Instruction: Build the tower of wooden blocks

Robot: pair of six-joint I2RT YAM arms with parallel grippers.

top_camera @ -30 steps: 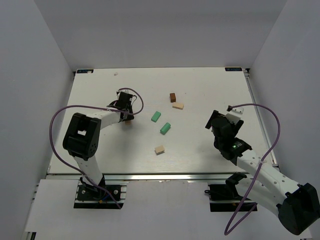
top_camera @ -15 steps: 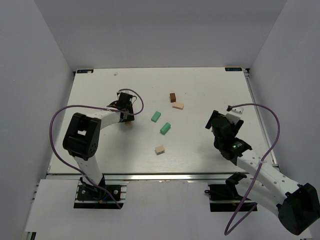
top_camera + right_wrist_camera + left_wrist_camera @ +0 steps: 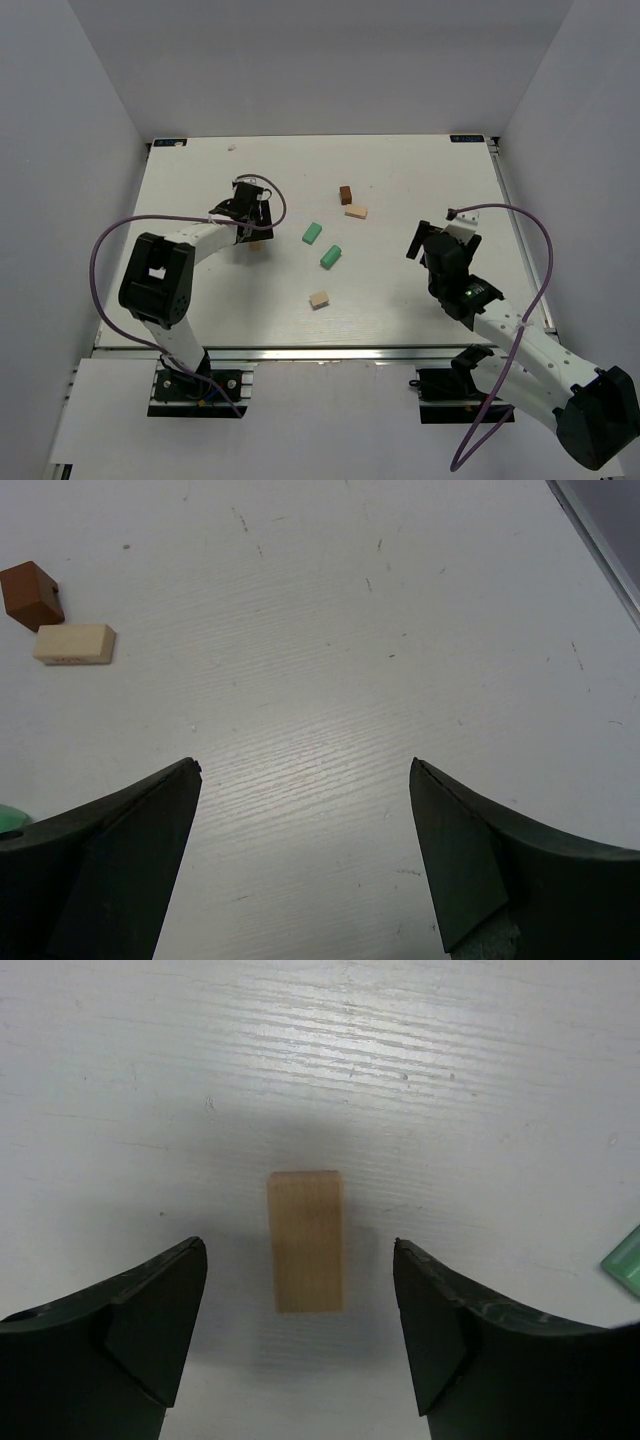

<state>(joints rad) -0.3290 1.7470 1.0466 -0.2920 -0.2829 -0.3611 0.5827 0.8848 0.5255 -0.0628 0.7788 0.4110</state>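
The blocks of the wood block tower lie apart and flat on the white table [image 3: 400,300], none stacked. My left gripper [image 3: 250,212] is open, its fingers [image 3: 150,1310] either side of a light tan block [image 3: 305,1242] without touching it; from above only the block's edge [image 3: 257,244] shows. A dark brown cube [image 3: 345,194] sits next to a second tan block [image 3: 356,211]. Two mint-green oblongs [image 3: 312,233] [image 3: 331,256] lie mid-table and a third tan block [image 3: 319,299] nearer the front. My right gripper [image 3: 432,243] stands open and empty over bare table [image 3: 305,770].
The right wrist view shows the brown cube [image 3: 30,594] and the tan block [image 3: 74,644] at far left, with a green sliver [image 3: 10,820] behind the left finger. A green oblong's corner [image 3: 625,1260] shows at the left wrist view's right edge. Grey walls enclose the table.
My left gripper has gone from shut to open, letting go of the tan block, which now lies on the table. The right gripper has shifted slightly.
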